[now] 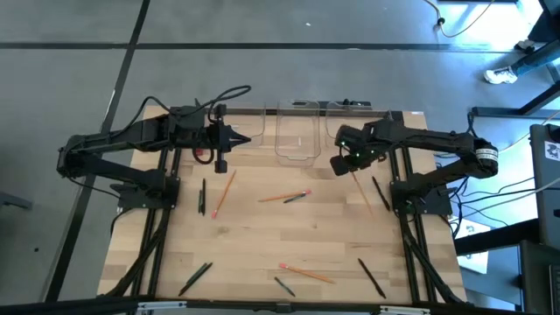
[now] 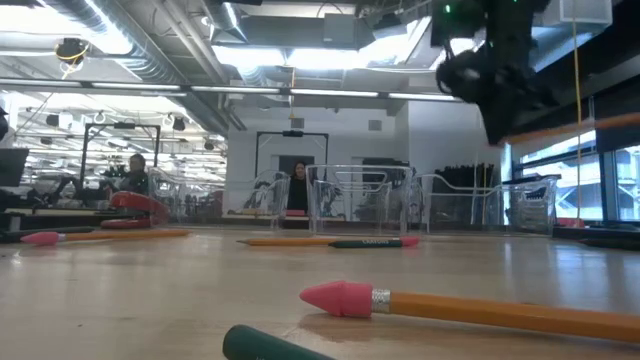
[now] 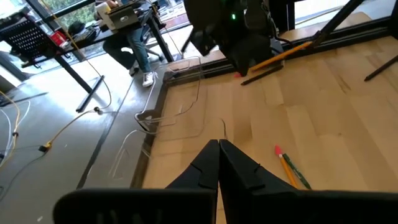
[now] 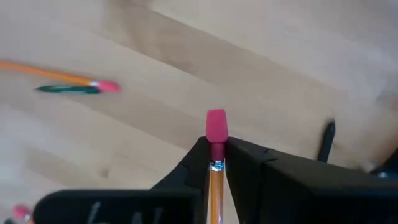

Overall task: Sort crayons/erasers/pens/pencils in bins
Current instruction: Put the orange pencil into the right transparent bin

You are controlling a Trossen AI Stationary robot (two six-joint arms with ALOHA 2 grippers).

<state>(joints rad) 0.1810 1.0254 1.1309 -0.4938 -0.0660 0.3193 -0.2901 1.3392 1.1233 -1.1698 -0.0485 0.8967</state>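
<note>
Pink-tipped pencil (image 4: 216, 163) pinched in right gripper (image 4: 215, 155), lifted off table (image 1: 262, 245) beside bins (image 1: 296, 131); carry step in hand; next, position over correct bin, then release; left gripper (image 3: 219, 163) pressed together, empty, waiting near rear-left edge.

The right gripper (image 1: 343, 163) sits just in front of the right-hand clear bin (image 1: 296, 131), holding an orange pencil (image 1: 360, 187) that trails from its jaws toward the table's near edge. The left gripper (image 1: 243, 140), closed, points at the bins.
</note>
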